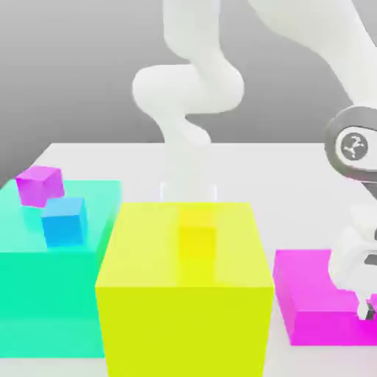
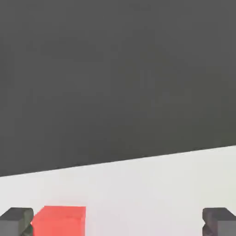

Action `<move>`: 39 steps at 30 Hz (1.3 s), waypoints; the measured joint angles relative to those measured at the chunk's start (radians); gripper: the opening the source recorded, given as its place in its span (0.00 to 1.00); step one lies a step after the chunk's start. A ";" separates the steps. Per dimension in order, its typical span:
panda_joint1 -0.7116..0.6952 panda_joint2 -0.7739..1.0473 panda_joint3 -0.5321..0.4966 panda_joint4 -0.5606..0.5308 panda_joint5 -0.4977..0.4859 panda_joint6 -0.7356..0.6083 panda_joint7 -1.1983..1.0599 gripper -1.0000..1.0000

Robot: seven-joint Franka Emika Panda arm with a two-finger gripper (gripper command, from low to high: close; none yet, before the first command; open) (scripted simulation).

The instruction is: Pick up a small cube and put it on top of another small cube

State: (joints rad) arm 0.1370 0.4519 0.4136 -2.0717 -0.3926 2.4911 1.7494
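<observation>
In the hand view a small bright red cube (image 2: 59, 220) rests on the white table, between my fingers and close beside one dark fingertip (image 2: 16, 221). The other fingertip (image 2: 219, 222) stands far off, so my gripper (image 2: 117, 224) is open with nothing held. In the exterior view my gripper (image 1: 366, 308) hangs low at the exterior view's right, in front of a flat magenta block (image 1: 309, 302). A small magenta cube (image 1: 40, 184) and a small blue cube (image 1: 65, 219) lie on a big teal block (image 1: 51, 287) at the exterior view's left.
A big yellow block (image 1: 184, 294) stands in the middle front with a small yellow cube (image 1: 197, 230) on top. The arm's white base (image 1: 188, 147) rises behind it. The white table (image 1: 243, 158) stretches back to a grey wall.
</observation>
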 joint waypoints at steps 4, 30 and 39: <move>0.052 0.126 -0.014 0.027 -0.007 0.062 0.059 0.50; -0.153 -0.263 0.000 -0.121 0.133 -0.202 -0.353 0.00; -0.274 -0.590 -0.095 -0.236 0.326 -0.355 -0.722 0.00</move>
State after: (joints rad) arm -0.1374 -0.1382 0.3183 -2.3073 -0.0666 2.1362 1.0278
